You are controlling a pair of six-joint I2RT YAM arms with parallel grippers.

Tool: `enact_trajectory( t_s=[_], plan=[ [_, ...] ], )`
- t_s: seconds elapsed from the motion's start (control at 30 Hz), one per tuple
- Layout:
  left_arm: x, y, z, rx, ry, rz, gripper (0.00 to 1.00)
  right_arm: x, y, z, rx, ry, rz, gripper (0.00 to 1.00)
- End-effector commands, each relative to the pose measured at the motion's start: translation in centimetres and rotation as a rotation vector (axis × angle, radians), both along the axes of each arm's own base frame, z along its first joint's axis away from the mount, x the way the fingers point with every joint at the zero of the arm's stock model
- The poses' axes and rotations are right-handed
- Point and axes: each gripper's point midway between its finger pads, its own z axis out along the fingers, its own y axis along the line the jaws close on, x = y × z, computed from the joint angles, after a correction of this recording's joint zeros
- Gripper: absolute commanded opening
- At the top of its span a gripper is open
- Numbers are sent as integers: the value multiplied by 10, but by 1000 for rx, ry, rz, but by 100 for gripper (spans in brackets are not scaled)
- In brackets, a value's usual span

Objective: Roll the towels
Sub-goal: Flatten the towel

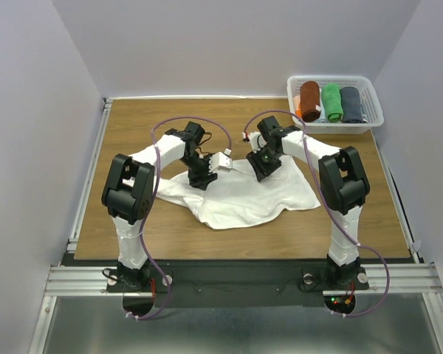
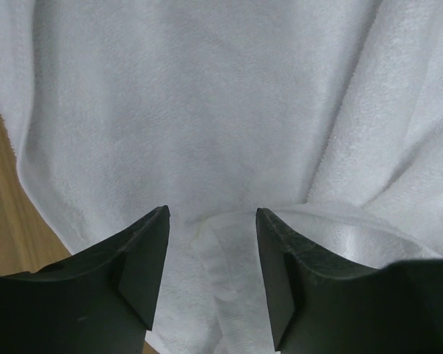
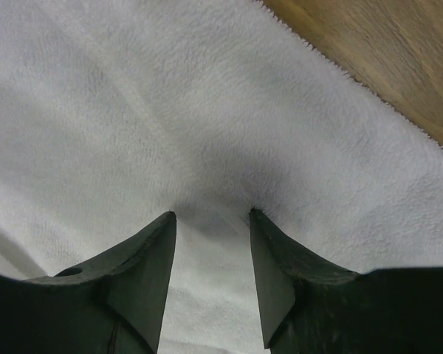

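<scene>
White walls (image 1: 229, 44) enclose a wooden counter (image 1: 133, 221), with both arms reaching inward from its near edge. At the middle of the counter lies the white towel (image 1: 244, 199), spread out but rumpled, with loose folds along its near and left sides and bare wood all around it. The left pincer (image 2: 213, 214) is down on the towel's left part with its fingers apart. A soft ridge of cloth rises in the gap between them, but it is not seen to be clamped. The right pincer (image 3: 210, 215) is down on the far right part, close to the towel's edge. Its fingers are likewise apart, with the cloth puckering slightly at their tips. The towel is judged light, limp and thick-piled. It should bunch and drag rather than slide as a sheet, and it will not hold a shape unless kept taut. The best hold is judged to be a pinch on one straight edge, one pincer towards each corner, so that the roll starts even. At the far right corner of the counter stands a white slatted basket (image 1: 338, 128). Three rolled towels lie in it side by side: a rust-brown towel (image 1: 309, 101) on the left, a green towel (image 1: 332, 102) in the middle, and the slate blue-grey towel (image 1: 351, 105) on the right. On this evidence the slate towel is judged already rolled and stowed, which leaves the white one to be done.
</scene>
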Motion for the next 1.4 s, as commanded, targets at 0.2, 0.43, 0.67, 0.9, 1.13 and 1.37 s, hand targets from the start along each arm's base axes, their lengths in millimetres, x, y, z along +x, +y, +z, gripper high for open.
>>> enact_trajectory(
  t_s=[0.2, 0.43, 0.67, 0.9, 1.13, 1.37],
  plan=[
    [-32, 28, -16, 114, 63, -48, 59, 7, -16, -24, -55, 13, -44, 50],
    [-36, 32, -10, 115, 58, -41, 18, 5, -29, -33, -95, 24, -57, 45],
    [-76, 68, 38, 129, 40, -91, 0, -1, -62, -47, -159, 59, -111, 42],
    [-123, 97, 53, 161, -23, -83, 16, -9, -77, -53, -178, 84, -133, 40],
    [-167, 119, 39, 215, 54, -144, 0, -19, -102, -56, -210, 114, -195, 39],
    [-189, 187, 5, 519, 67, -174, 0, -39, -143, -51, -225, 160, -271, 39]
  ],
)
